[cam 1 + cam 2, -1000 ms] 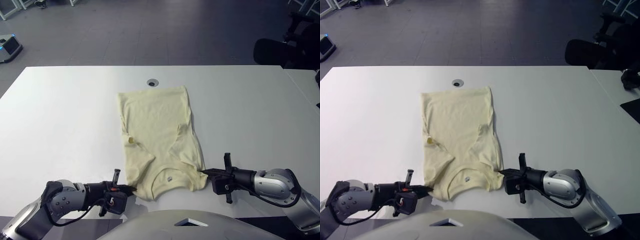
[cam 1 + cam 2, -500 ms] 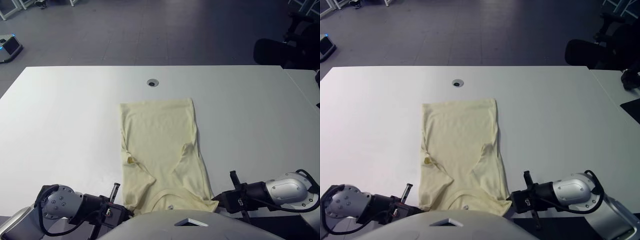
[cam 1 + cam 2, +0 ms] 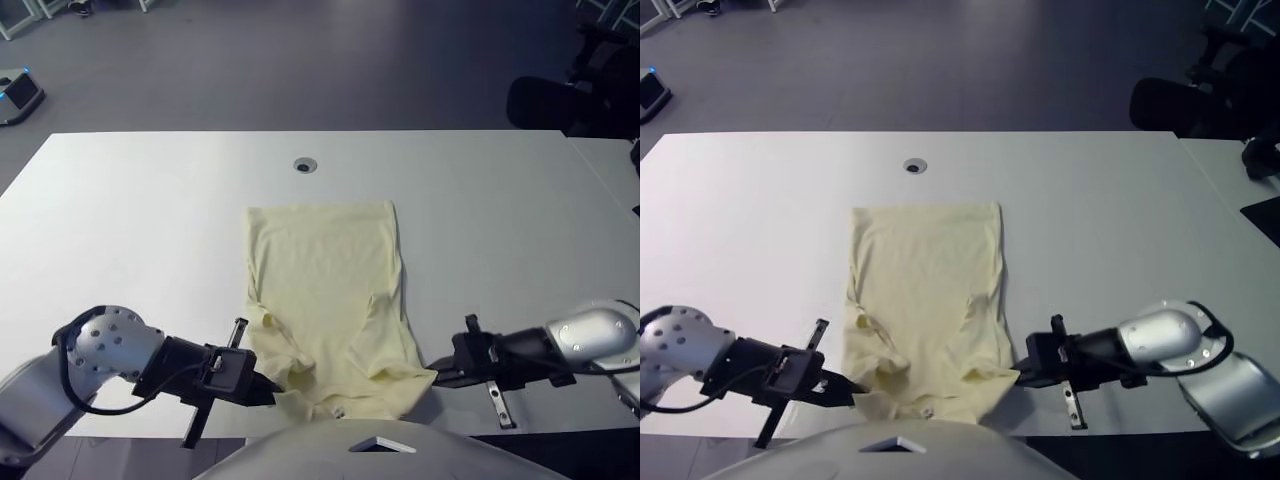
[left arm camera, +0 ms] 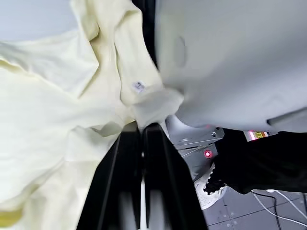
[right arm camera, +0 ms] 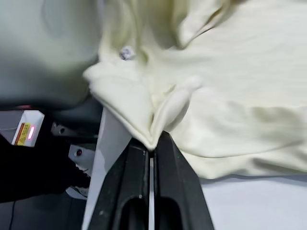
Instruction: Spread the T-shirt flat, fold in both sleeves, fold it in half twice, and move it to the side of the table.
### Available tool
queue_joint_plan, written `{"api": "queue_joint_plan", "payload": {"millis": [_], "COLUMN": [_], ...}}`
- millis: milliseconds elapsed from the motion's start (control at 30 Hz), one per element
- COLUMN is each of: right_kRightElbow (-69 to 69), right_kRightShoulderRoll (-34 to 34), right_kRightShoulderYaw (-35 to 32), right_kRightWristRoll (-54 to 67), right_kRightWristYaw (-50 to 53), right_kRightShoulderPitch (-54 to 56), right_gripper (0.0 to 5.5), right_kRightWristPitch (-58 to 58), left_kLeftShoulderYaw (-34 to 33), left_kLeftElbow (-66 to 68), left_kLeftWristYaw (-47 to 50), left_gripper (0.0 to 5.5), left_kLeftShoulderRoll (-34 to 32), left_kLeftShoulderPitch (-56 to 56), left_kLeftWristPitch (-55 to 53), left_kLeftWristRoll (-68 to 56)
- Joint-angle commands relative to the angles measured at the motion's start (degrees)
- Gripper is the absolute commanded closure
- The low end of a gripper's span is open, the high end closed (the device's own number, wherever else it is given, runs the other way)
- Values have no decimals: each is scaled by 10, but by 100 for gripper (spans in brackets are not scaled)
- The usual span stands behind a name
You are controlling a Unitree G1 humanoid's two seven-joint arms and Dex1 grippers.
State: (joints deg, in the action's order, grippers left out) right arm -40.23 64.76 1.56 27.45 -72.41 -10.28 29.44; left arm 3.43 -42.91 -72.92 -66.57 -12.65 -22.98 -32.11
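A pale yellow T-shirt (image 3: pixel 325 280) lies lengthwise on the white table (image 3: pixel 120 230), hem far and collar near me. Its near end is bunched and lifted a little off the table edge. My left gripper (image 3: pixel 265 392) is shut on the near left shoulder corner. In the left wrist view its black fingers (image 4: pixel 125 163) pinch a fold of the T-shirt (image 4: pixel 57 124). At the near right corner, my right gripper (image 3: pixel 437 378) is shut on the other shoulder. The right wrist view shows its fingers (image 5: pixel 136 172) clamped on a fold of the T-shirt (image 5: pixel 230 96).
A round cable hole (image 3: pixel 304 165) sits in the table just beyond the hem. Bare table lies to both sides of the shirt. A black chair (image 3: pixel 560 105) stands off the far right corner, and a small device (image 3: pixel 18 92) sits on the floor at far left.
Both grippers pulled the shirt toward me, sliding the hem away from the cable hole. They have now risen and come slightly forward, bunching the collar end.
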Motion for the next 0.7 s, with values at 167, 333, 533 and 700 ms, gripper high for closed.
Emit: {"api": "queue_joint_plan", "payload": {"millis": [167, 333, 533, 700], "right_kRightElbow": [107, 243, 384, 509], "right_kRightShoulderRoll": [-40, -99, -174, -221], "right_kRightShoulderYaw": [51, 120, 172, 196], "right_kRightWristRoll": [36, -16, -76, -130], "right_kRightWristYaw": [-22, -31, -45, -64], "right_kRightShoulderPitch": [187, 316, 430, 502], "right_gripper": [548, 548, 548, 548], "right_kRightWristPitch": [53, 53, 18, -34], "left_kLeftShoulderYaw": [33, 61, 100, 118], "left_kLeftElbow": [128, 225, 344, 483], "left_kLeftWristYaw": [-57, -75, -94, -119], "left_gripper": [550, 550, 550, 550], "left_kLeftShoulderRoll": [17, 69, 132, 168], "left_kLeftShoulderPitch": [135, 235, 336, 422], "left_kLeftWristPitch": [-18, -45, -44, 1], "left_kLeftWristRoll": [6, 1, 35, 93]}}
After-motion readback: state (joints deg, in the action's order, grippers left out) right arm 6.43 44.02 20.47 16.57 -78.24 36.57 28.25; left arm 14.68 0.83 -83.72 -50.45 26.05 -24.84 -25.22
